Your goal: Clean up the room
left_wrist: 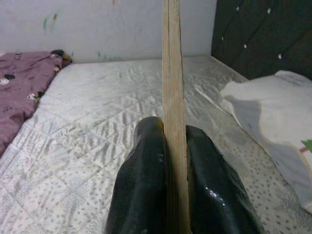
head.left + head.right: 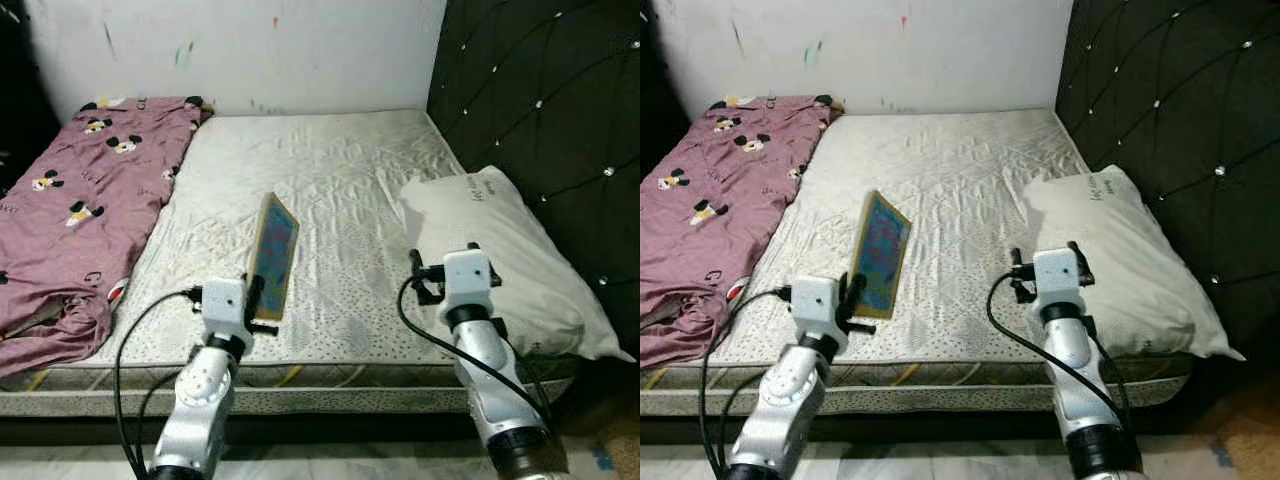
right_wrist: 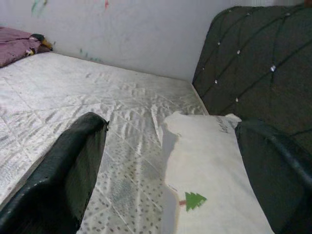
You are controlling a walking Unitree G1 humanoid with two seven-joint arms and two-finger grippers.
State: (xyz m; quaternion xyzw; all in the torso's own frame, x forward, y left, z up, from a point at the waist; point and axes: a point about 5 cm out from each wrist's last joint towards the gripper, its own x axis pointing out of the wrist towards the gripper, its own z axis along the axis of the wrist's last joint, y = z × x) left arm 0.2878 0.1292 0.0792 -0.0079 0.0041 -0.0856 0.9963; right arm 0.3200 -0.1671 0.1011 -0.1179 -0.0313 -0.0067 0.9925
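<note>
Wood-edged, the flat picture board (image 2: 274, 254) stands on edge above the mattress (image 2: 330, 170), long axis running away from the robot. The left gripper (image 1: 175, 146) has its fingers clamped on the near edge. The right gripper (image 3: 170, 161), fingers wide apart and empty, faces the pillow (image 2: 500, 250).

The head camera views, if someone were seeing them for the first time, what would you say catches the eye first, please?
Most striking is the thin flat board with a blue patterned face, held on edge above the bare mattress by the left gripper, its black fingers clamped on either side. Next comes the white pillow by the dark tufted headboard, with the right gripper open just before it. A crumpled pink sheet with cartoon mice lies on the robot's left.
</note>
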